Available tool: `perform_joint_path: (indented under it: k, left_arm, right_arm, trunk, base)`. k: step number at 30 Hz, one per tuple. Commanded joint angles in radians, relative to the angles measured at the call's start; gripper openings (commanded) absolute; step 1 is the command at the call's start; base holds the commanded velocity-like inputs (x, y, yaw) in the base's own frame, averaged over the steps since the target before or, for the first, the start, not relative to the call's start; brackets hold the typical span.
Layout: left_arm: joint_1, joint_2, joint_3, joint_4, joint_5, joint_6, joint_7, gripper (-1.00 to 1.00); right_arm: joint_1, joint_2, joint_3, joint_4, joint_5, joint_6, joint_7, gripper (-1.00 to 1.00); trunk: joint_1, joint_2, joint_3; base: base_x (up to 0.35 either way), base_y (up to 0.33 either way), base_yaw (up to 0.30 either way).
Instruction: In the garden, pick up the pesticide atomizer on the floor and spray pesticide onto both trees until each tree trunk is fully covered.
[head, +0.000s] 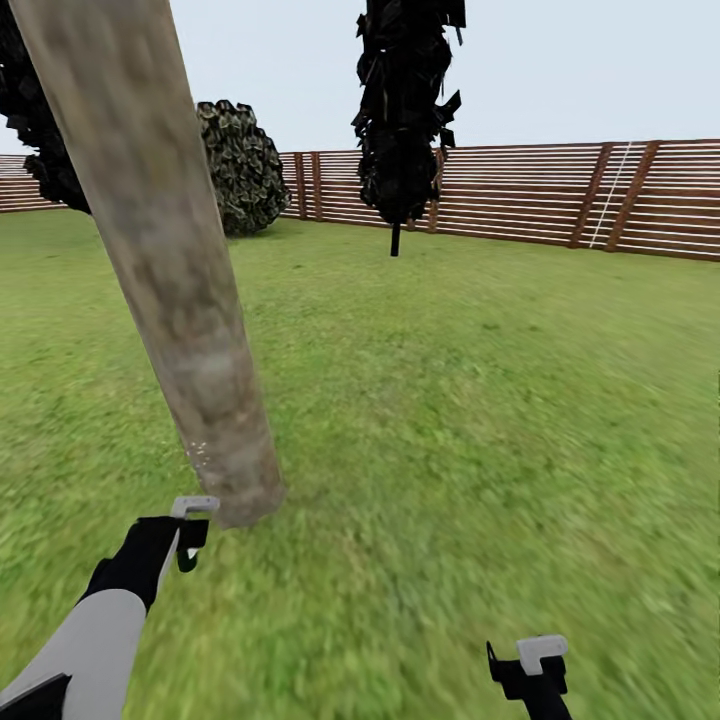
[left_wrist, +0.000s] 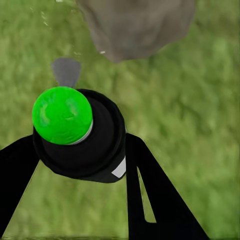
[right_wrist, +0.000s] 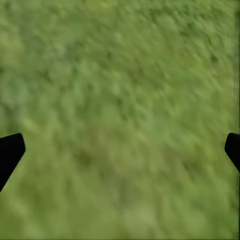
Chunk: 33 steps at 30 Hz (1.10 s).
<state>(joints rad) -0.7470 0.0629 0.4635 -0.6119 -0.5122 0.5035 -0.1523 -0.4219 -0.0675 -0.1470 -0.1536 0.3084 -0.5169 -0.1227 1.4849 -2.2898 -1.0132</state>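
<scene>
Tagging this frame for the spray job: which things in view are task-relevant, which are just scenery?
Task-relevant:
- tree trunk, a few pale specks near its base
- atomizer, green top, held in left gripper
- grass floor

Scenery:
- dark thin-stemmed tree
- round bush
- wooden fence
- right gripper, open, empty

The tree trunk (head: 165, 260) is thick, smooth and grey-beige, with no branches. It rises from the green grass floor (head: 470, 400) and looks tilted in the head view. A few tiny pale specks of pesticide (head: 197, 452) sit low on the bark, near the bottom. The pesticide atomizer (left_wrist: 80, 132) is black with a round bright green top. The left gripper (left_wrist: 75, 165) holds it between its two black fingers, close to the foot of the trunk.
</scene>
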Motion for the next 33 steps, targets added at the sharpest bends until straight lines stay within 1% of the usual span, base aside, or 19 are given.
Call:
perform_joint_path:
  k: [1,2,5,8,9,11,12,14,16,17,22,26,33]
  left_arm:
    - [0.0,0.0,0.0,0.0,-0.015,0.009,0.001,-1.0]
    - [0.0,-0.002,-0.001,0.0,-0.027,0.011,0.002,-1.0]
    - [0.0,-0.01,-0.002,0.001,-0.044,0.013,0.004,-1.0]
    - [0.0,-0.017,-0.006,0.019,-0.045,0.015,0.062,-1.0]
    - [-0.001,-0.017,-0.011,0.034,-0.045,0.015,0.081,-1.0]
    - [-0.002,-0.018,-0.023,0.093,-0.043,0.014,0.136,-1.0]
    - [-0.003,-0.019,-0.025,0.103,-0.041,0.014,0.141,-1.0]
    - [-0.003,-0.03,-0.026,0.11,-0.039,0.014,0.137,-1.0]
    - [-0.003,-0.055,-0.026,0.108,-0.039,0.01,0.115,-1.0]
    - [-0.003,-0.059,-0.026,0.108,-0.038,0.007,0.106,-1.0]
    - [-0.003,-0.061,-0.024,0.105,-0.038,0.005,0.086,-1.0]
    - [-0.003,-0.056,-0.023,0.103,-0.038,0.004,0.099,-1.0]
    - [-0.003,-0.055,-0.021,0.102,-0.038,0.003,0.101,-1.0]
  right_arm:
    - [0.0,0.0,0.0,-0.001,0.0,0.0,0.0,1.0]
    - [0.0,0.0,0.0,-0.001,0.0,0.0,0.0,1.0]
    - [0.0,0.0,0.001,-0.001,0.0,0.0,0.0,1.0]
    - [0.0,0.0,0.001,-0.001,0.0,0.0,0.0,1.0]
    - [0.0,0.0,0.001,-0.001,0.0,0.0,0.0,1.0]
    - [0.0,0.0,0.001,0.0,0.0,0.0,0.0,1.0]
    - [0.0,0.0,0.001,0.0,0.0,0.0,0.0,1.0]
    - [0.0,0.0,0.001,0.0,0.0,0.0,0.0,1.0]
    - [0.0,0.0,0.001,0.0,0.0,0.0,0.0,1.0]
    - [0.0,0.0,0.001,0.0,0.0,0.0,0.0,1.0]
    - [0.0,0.0,0.001,0.0,0.0,0.0,0.0,1.0]
    - [0.0,0.0,0.001,0.0,0.001,0.0,0.0,1.0]
    - [0.0,0.0,0.0,0.0,0.0,0.0,0.0,1.0]
  trunk:
    - [0.0,0.0,0.0]
    - [0.0,0.0,0.0]
    - [0.0,0.0,0.0]
    - [0.0,0.0,0.0]
    - [0.0,0.0,0.0]
    - [0.0,0.0,0.0]
    - [0.0,0.0,0.0]
    - [0.0,0.0,0.0]
    - [0.0,0.0,0.0]
    - [0.0,0.0,0.0]
    - [0.0,0.0,0.0]
    - [0.0,0.0,0.0]
    - [0.0,0.0,0.0]
  base:
    - [0.007,-0.032,0.022]
    - [0.004,-0.016,0.125]
    - [0.001,-0.006,0.219]
    - [0.0,0.0,0.272]
    - [0.0,0.0,0.275]
    - [0.0,0.0,0.276]
    - [0.0,0.0,0.276]
    - [0.0,0.0,0.276]
    - [0.0,0.0,0.274]
    - [0.0,0.0,0.192]
    - [0.0,-0.159,0.049]
    - [0.0,-0.268,0.002]
    - [0.0,-0.273,0.0]
